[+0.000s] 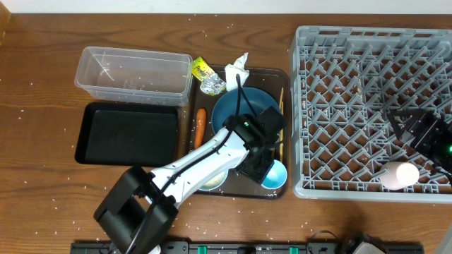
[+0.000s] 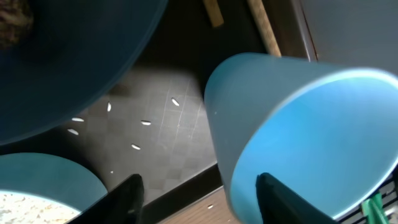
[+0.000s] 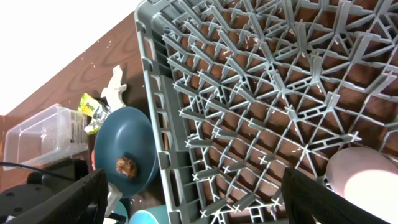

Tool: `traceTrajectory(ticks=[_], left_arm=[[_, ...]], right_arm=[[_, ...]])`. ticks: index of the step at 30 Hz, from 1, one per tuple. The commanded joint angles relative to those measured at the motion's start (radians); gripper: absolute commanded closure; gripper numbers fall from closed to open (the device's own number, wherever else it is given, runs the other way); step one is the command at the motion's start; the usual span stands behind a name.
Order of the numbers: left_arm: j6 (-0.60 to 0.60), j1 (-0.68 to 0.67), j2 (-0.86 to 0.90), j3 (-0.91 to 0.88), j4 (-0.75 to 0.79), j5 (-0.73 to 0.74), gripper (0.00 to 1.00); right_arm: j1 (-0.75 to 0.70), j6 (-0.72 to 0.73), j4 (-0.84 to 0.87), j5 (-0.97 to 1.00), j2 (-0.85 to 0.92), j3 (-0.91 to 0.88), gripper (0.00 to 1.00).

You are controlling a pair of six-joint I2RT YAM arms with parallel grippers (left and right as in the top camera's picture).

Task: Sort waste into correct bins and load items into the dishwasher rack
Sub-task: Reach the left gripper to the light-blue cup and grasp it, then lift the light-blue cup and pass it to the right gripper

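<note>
The light blue cup (image 1: 275, 173) (image 2: 298, 124) stands upright on the brown serving tray (image 1: 285, 76). My left gripper (image 1: 258, 166) (image 2: 196, 199) is open astride its rim: one finger is inside the cup, the other outside with a gap to the wall. Behind it sits the dark blue bowl-plate (image 1: 236, 109) holding a brown food lump (image 3: 126, 165). The chopsticks (image 1: 280, 106) lie along the tray's right side. A carrot (image 1: 200, 127), a wrapper (image 1: 207, 76) and a tissue (image 1: 237, 69) lie near the tray's left and back. My right gripper (image 1: 408, 125) (image 3: 193, 199) hangs open and empty over the dishwasher rack (image 1: 353, 85), near the pink cup (image 1: 399, 174).
The black tray-bin (image 1: 127, 132) and the clear tub (image 1: 134, 70) stand left of the serving tray. A light blue bowl (image 1: 212, 181) with rice sits at the tray's front, partly under my left arm. Rice grains are scattered on the tray and the wooden table.
</note>
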Motion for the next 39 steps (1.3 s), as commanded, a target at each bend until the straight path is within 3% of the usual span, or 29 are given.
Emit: traceTrajectory(ticks=[1,11,18,27,29,30,31,39], left_arm=[[-0.003,-0.006,0.013,-0.002,0.007,-0.016,0.46],[-0.014,-0.006,0.013,-0.002,0.072,0.042,0.45],[-0.014,-0.006,0.015,-0.017,0.091,-0.005,0.56],[-0.06,-0.006,0.015,-0.066,0.142,-0.005,0.63],[-0.06,-0.006,0.015,-0.071,0.146,-0.006,0.7],[-0.06,-0.006,0.015,-0.07,0.145,-0.003,0.87],[-0.061,-0.005,0.011,-0.067,0.14,0.008,0.94],[-0.064,0.06,-0.144,0.058,0.041,0.171,0.94]], right_arm=[[0.007,-0.009,-0.002,0.007,0.006,0.005,0.19],[0.007,-0.009,-0.008,0.014,0.006,0.005,0.19],[0.007,-0.009,-0.008,0.014,0.006,0.005,0.19],[0.006,-0.009,-0.008,0.014,0.006,0.005,0.2],[0.006,-0.009,-0.007,0.014,0.006,0.005,0.2],[0.007,-0.009,-0.007,0.014,0.006,0.005,0.2],[0.006,-0.009,-0.008,0.014,0.006,0.005,0.2],[0.007,-0.018,-0.013,0.004,0.006,0.005,0.2]])
